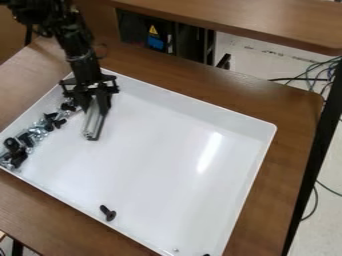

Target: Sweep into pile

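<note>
The wooden bench [293, 110] carries a wide white tray [157, 155], whose raised walls presumably serve to keep loose hardware from straying. The black arm [75, 44] comes in from the upper left, and its gripper [95, 97] hangs over the tray's upper-left part, closed on a silvery metal bar [94, 123]. The bar looks to be held as a sweeping edge, its long axis running down the view with a slight lean to the left, its free end pointing at the near side; whether it touches the tray floor cannot be told. Beside it, a pile of bolts and black fittings [29, 138] stretches along the left wall, probably where the sweeping should gather everything. One black screw [107, 213] lies well apart near the lower wall, head to the lower right, shank pointing up and left; it likely needs sweeping next. Smallest is a speck [176, 249] by the bottom corner.
</note>
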Tool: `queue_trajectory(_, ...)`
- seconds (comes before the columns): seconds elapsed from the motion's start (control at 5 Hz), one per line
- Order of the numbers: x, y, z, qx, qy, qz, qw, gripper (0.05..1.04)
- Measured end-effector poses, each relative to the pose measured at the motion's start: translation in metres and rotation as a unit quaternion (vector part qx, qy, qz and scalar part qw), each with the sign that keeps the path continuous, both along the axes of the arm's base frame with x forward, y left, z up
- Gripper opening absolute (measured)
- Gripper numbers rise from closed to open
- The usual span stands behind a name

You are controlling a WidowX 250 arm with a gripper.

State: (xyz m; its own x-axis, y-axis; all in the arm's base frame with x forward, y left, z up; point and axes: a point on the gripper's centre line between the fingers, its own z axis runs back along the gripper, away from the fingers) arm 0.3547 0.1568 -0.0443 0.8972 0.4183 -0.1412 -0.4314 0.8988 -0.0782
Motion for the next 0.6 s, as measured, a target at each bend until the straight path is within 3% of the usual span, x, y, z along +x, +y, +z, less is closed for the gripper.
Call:
queue_trajectory(0.4,-0.016,-0.011,0.004,0.012,-0.003,-0.020,0.9997,0.353)
queue_trajectory(0.6,-0.013,-0.027,0.016,0.022,-0.021,-0.059,0.9978,0.353)
